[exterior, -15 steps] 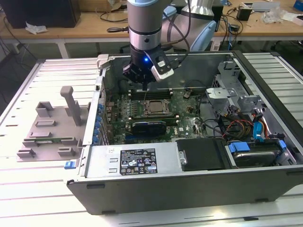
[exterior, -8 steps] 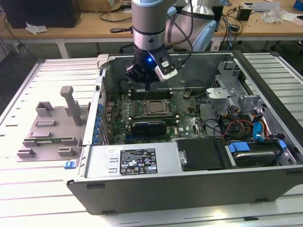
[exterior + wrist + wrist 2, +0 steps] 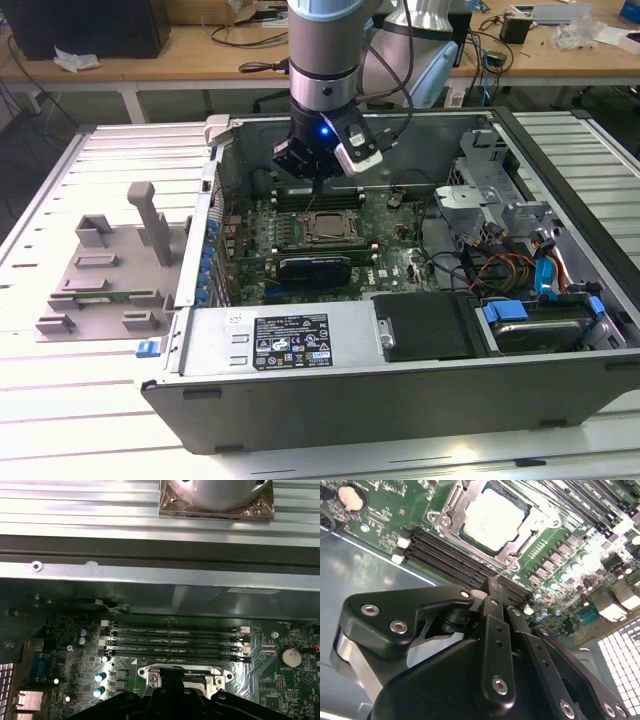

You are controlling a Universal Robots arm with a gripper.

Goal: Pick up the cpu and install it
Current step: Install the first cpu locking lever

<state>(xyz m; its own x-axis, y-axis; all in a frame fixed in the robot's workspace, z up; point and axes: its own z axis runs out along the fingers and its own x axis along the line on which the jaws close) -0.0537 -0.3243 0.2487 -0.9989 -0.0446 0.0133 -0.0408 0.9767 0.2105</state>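
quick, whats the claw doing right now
claw: closed, holding nothing; the cpu sits apart from it in the socket.

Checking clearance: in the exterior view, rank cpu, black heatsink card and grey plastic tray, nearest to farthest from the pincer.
1. cpu, right by the pincer, inside the computer case.
2. black heatsink card, beside the cpu.
3. grey plastic tray, outside the case, exterior view's left.
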